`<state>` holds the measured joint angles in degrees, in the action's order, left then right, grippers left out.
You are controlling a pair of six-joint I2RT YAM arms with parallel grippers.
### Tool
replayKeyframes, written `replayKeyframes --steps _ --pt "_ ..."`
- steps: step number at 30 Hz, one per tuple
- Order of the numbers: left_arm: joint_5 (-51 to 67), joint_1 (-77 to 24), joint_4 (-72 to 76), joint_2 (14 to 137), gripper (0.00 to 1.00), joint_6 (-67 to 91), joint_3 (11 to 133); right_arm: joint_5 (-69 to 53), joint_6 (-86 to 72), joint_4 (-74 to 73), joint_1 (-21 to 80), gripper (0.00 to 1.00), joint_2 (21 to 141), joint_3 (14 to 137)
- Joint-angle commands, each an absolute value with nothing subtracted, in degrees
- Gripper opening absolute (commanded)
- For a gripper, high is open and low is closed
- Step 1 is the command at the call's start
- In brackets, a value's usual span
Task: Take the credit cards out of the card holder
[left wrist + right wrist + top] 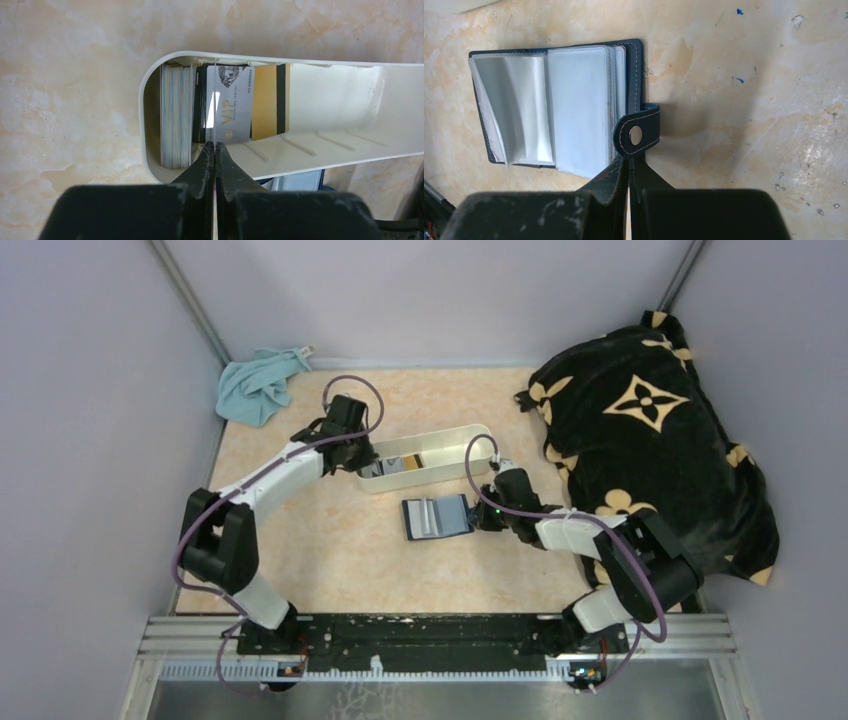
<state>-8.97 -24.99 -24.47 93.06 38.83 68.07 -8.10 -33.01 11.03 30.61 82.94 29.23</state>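
The card holder [437, 516] lies open on the table in front of the white tray [455, 440]. In the right wrist view the card holder [574, 105] shows clear sleeves with no card visible in them. My right gripper [629, 161] is shut on its snap tab [636, 135], at the holder's right edge [484, 512]. Credit cards sit in the tray's left end: a stack on edge [176, 117], a silver VIP card [230, 100] and a gold card [265, 102]. My left gripper [215, 145] is shut on a thin card, held edge-on over the silver card.
A light blue cloth [258, 385] lies in the far left corner. A black cushion with gold flower marks [650, 430] fills the right side. Grey walls close in the table on three sides. The tray's right half [340, 95] holds nothing.
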Motion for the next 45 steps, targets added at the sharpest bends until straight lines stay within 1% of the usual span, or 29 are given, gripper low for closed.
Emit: replayKeyframes --steps 1,11,22,27,30,37,45 --pt "-9.50 -24.80 -23.98 94.81 0.00 37.39 70.02 -7.06 -31.66 10.11 30.49 0.00 84.29 28.05" --pt "-11.11 -24.83 -19.24 96.34 0.00 36.03 67.70 -6.97 -31.46 9.96 30.33 0.00 84.98 28.19" --pt "-12.82 -24.57 -18.39 98.33 0.00 34.81 66.99 -7.20 -31.22 9.85 30.06 0.00 85.97 29.14" --pt "-12.31 -24.25 -18.11 98.78 0.10 34.85 66.80 -7.38 -31.14 10.01 30.06 0.00 86.61 29.40" --pt "-12.22 -24.21 -17.98 98.81 0.14 34.74 66.71 -7.34 -31.19 10.02 30.06 0.00 86.83 29.31" --pt "-12.39 -24.18 -18.43 98.17 0.19 33.89 67.38 -7.64 -31.19 10.37 30.06 0.00 87.42 29.51" --pt "-16.99 -24.21 -20.67 93.62 0.23 34.08 67.66 -7.67 -31.13 9.73 29.99 0.00 86.75 29.90"
